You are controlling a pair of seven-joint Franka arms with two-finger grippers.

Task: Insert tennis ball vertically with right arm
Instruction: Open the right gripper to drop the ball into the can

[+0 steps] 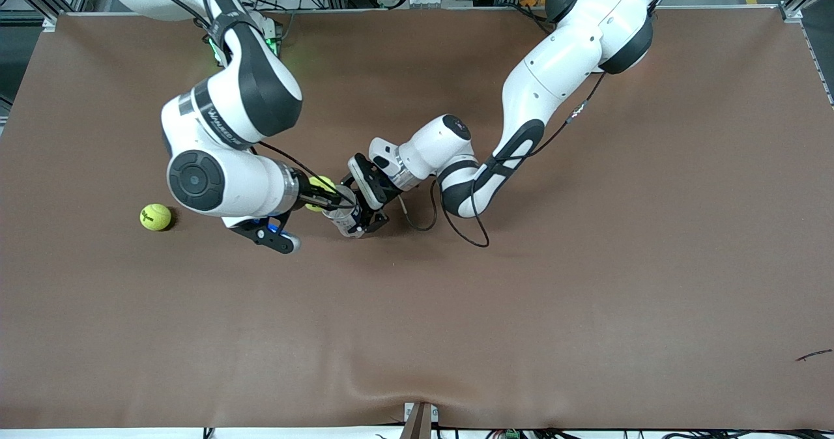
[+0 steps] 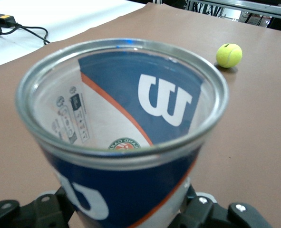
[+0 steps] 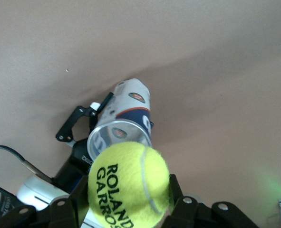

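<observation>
The right gripper (image 3: pixel 130 209) clenches a yellow tennis ball (image 3: pixel 128 185) just above the open can (image 3: pixel 123 123). The left gripper (image 2: pixel 126 216) grasps that can's lower body. The ball looks light, fuzzy and springy, best pinched across its middle.

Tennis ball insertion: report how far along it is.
Done: the right gripper is shut on a tennis ball, and the can sits between the left gripper's fingers, mouth open and empty. In hand: ball held above the can. Left: lowering it in. A second ball lies on the table.
</observation>
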